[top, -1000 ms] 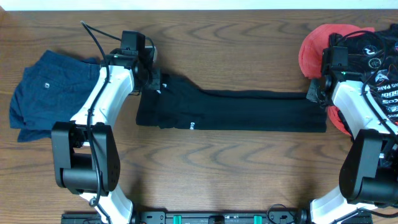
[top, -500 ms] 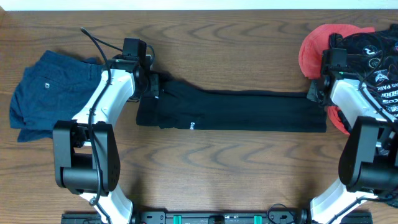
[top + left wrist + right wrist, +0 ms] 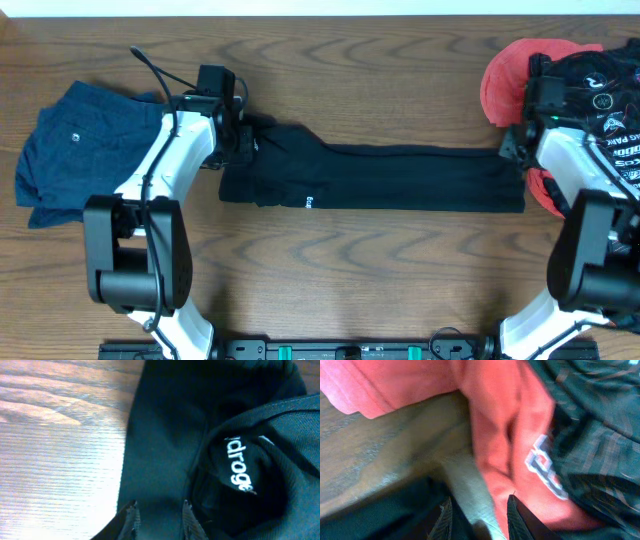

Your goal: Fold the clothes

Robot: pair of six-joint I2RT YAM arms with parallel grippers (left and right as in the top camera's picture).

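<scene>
Black trousers laid out long on the bench, both end effectors parted at their far ends

The trousers run as a flat strip on the bench between your two end effectors: the wider, rumpled end with the white lettering lies directly under the left end effector, the narrow leg end just beside the right end effector. Both sets of fingers stand apart, pinching nothing. Expect light, limp, slightly slick cloth that sags and bunches rather than holding a crease, so pinch through all layers at the end corners, not mid-strip. By the right end effector, keep clear of the red garment and black jersey close alongside
</scene>
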